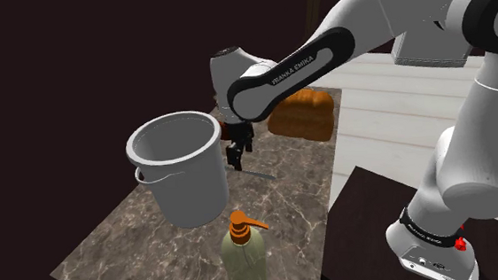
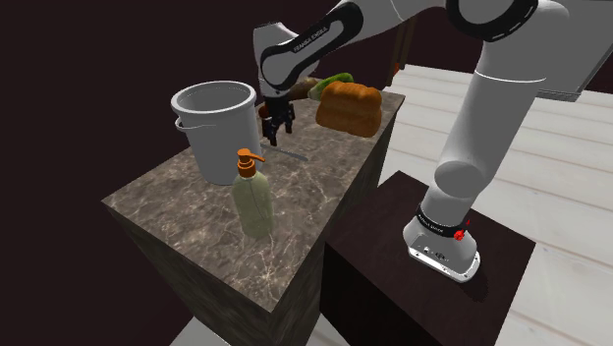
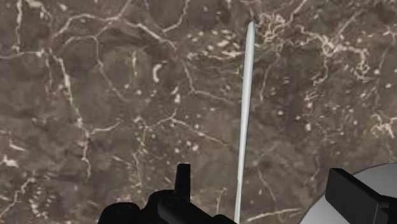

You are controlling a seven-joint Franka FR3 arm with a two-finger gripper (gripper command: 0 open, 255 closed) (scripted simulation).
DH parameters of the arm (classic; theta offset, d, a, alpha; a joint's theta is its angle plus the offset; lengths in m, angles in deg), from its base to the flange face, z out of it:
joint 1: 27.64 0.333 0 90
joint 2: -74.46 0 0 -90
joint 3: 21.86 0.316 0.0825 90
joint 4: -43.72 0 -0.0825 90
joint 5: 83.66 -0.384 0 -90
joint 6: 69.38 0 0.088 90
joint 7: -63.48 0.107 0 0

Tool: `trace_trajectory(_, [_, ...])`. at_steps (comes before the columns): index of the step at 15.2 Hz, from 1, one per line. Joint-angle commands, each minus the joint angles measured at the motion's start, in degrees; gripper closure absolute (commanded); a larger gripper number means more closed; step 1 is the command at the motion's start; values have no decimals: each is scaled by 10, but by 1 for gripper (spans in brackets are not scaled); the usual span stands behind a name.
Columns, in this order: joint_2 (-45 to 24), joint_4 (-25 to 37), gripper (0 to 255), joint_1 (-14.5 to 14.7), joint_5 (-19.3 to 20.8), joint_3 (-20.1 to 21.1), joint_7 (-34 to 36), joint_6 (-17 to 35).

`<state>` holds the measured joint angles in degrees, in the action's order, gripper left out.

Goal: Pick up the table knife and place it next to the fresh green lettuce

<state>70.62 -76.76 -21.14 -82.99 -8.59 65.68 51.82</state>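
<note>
The knife [image 3: 245, 114] lies flat on the marble counter [image 3: 95, 95], just beside the white bucket [image 1: 180, 179]. The gripper [image 3: 261, 173] hangs above it with fingers wide apart, holding nothing.

The table top [image 1: 147, 247] is showing as dark brown marble, smooth, with pale veins running all through it. The table knife [image 3: 245, 108] lying on it is looking plain pale grey and smooth. At the left, the bucket [image 1: 188, 187] is reading as matt white, and the near soap bottle [image 1: 244, 264] as clear greenish plastic under a glossy orange pump. The arm [image 1: 382, 20] is catching light on its glossy white shell, while the gripper [image 1: 236, 160] is staying matt black. Far right, the floor [image 1: 387, 108] is showing pale wooden planks.
</note>
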Motion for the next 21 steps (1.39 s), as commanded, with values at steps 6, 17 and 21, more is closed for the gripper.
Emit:
trace_trajectory(6, [-28,-21,0,2,9,0,6,49])
trace_trajectory(17, [-28,-21,255,2,9,0,6,49])
trace_trajectory(21, [-28,-21,255,2,9,0,6,49])
